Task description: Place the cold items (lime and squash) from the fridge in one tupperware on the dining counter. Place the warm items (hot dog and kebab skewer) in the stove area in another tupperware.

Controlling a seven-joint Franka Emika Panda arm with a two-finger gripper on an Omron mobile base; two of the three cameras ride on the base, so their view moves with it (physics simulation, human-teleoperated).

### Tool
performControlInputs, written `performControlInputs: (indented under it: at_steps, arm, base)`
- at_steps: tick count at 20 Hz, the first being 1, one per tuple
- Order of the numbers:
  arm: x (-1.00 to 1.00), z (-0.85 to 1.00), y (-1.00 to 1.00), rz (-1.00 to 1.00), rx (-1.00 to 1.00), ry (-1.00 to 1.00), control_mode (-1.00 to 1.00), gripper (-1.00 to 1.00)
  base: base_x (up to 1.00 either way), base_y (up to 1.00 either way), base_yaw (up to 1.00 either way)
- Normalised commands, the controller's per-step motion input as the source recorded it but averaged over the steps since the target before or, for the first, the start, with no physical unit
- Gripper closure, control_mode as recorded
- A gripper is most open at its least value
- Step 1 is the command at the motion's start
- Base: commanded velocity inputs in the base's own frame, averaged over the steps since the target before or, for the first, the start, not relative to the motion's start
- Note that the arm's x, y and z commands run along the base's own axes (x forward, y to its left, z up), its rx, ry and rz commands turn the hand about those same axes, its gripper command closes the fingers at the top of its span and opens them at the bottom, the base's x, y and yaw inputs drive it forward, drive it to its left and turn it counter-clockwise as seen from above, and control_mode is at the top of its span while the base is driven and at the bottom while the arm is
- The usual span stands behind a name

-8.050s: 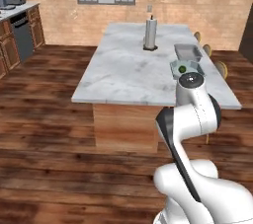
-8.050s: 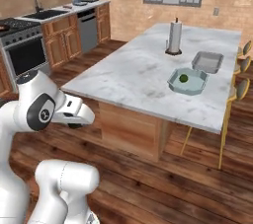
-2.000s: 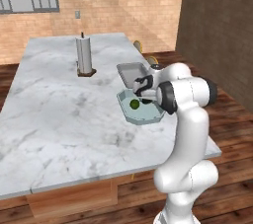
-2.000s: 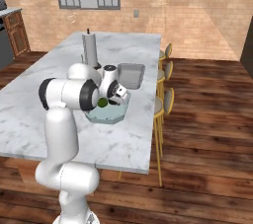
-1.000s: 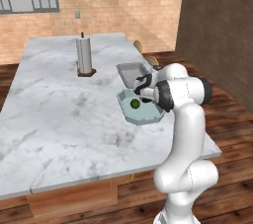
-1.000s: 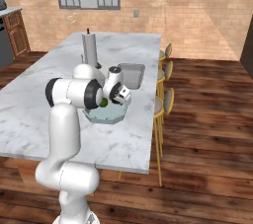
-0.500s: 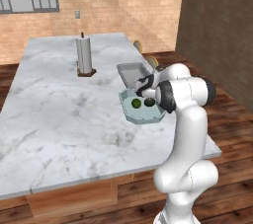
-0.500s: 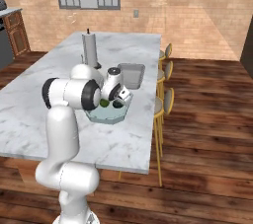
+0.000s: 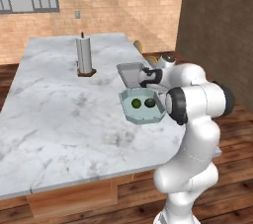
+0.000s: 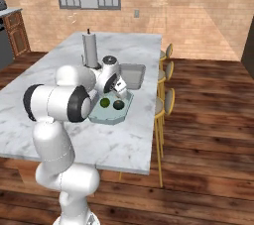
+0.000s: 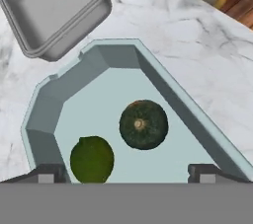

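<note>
Left base view first: the white marble counter (image 9: 64, 119) carries a pale blue octagonal tupperware (image 9: 142, 106) near its right edge, with a small round green lime (image 9: 136, 103) and a dark green round squash (image 9: 149, 102) sitting side by side inside it. Just behind it is a grey square tupperware (image 9: 132, 73), and further back a grey paper-towel roll on a dark holder (image 9: 85, 56). The white arm bends over the blue tub, so the tool itself is mostly blocked from this side.

Right base view: same tub (image 10: 111, 114), lime (image 10: 105, 102) on the left, squash (image 10: 118, 104) on the right, and the tool (image 10: 120, 88) hangs just above them. Tan-seated stools (image 10: 166, 101) line the counter's right edge.

Hand view: looking straight down into the tub (image 11: 163, 90), the squash (image 11: 143, 124) lies loose near the middle and the lime (image 11: 92, 159) next to it. Both fingertips (image 11: 47, 174) sit far apart at the bottom, so the tool is spread wide and gripping nothing.
</note>
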Motion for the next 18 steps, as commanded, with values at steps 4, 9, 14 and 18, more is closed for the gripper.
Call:
performControlInputs:
  at_steps: [4,9,14,18]
  arm:
    - [-0.76,0.99,0.02,0.05,0.0,0.01,-1.0,-1.0]
    - [-0.94,0.75,0.25,0.09,-0.02,0.14,-1.0,-1.0]
    - [-1.0,0.34,0.22,0.0,0.0,0.08,-1.0,-1.0]
    - [-1.0,0.1,0.29,0.0,0.0,0.0,-1.0,-1.0]
  base:
    - [0.0,0.0,0.0]
    - [0.0,0.0,0.0]
    - [0.0,0.0,0.0]
    - [0.0,0.0,0.0]
